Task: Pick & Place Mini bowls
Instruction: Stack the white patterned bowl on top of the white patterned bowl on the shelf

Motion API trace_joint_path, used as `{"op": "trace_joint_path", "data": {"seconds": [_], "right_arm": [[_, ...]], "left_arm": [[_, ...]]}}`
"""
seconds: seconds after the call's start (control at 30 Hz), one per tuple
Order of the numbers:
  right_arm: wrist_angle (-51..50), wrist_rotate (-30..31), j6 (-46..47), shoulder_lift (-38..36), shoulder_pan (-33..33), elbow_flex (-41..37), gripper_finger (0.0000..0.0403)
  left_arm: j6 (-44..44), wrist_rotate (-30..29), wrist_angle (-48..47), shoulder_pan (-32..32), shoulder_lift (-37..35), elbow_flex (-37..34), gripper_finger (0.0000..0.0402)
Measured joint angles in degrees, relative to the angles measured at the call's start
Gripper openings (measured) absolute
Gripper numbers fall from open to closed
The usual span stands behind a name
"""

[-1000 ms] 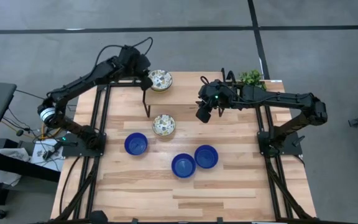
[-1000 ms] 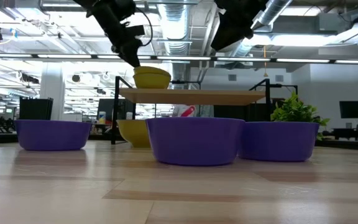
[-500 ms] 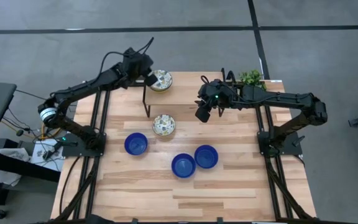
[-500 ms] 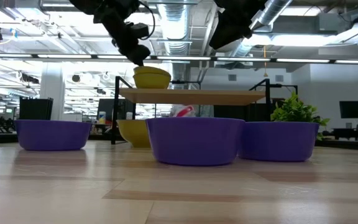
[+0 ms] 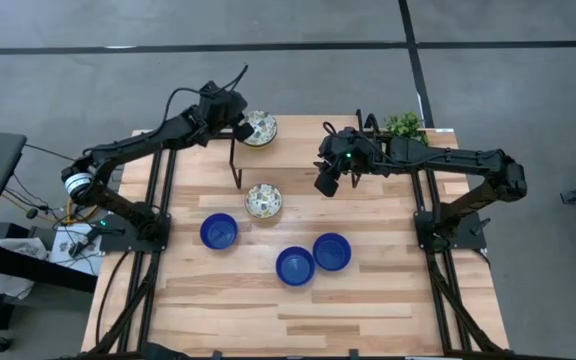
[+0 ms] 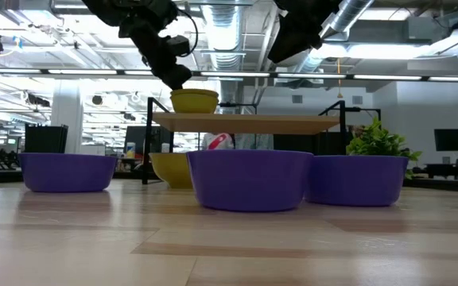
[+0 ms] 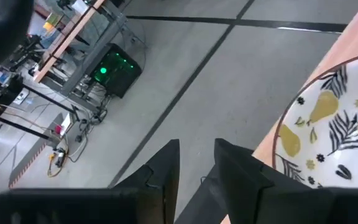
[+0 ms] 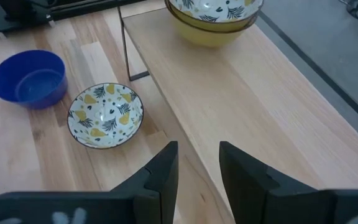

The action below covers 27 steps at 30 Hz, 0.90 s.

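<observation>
Two stacked cream patterned mini bowls rest on the left end of a raised wooden shelf [image 5: 303, 140]. My left gripper [image 5: 238, 127] [image 7: 196, 144] hovers open just left of the top bowl's rim, with nothing between its fingers. A third patterned bowl [image 5: 264, 201] [image 8: 105, 115] sits on the table in front of the shelf. Three blue mini bowls [image 5: 218, 231] [image 5: 295, 266] [image 5: 331, 251] stand nearer the front. My right gripper [image 5: 325, 185] [image 8: 197, 146] hangs open above the shelf, holding nothing.
The shelf stands on thin black legs [image 8: 126, 46] across the table's far part. A small green plant [image 5: 404, 125] sits at its right end. Bare wood lies along the table's near edge [image 5: 298, 320]. Beyond the table's left edge is floor with equipment [image 7: 114, 68].
My left gripper has turned a little. It has also moved toward the patterned bowls on the shelf. The bowls have not moved.
</observation>
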Motion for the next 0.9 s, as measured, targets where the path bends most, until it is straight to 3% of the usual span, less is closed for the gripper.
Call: {"op": "trace_joint_path", "data": {"seconds": [0.4,0.6,0.9], "right_arm": [[0.0,0.0,0.0,0.0,-0.5,0.0,0.0107],[2.5,-0.1,-0.6,0.0,-0.5,0.0,0.0107],[6.2,-3.7,-3.5,0.0,-0.4,0.0,0.0107]], "left_arm": [[-0.6,0.0,4.2,0.0,-0.3,0.0,0.0100],[-7.3,1.1,4.0,-0.2,-3.8,0.0,0.0100],[-23.3,16.1,-7.8,-4.2,-12.4,0.0,0.0100]]}}
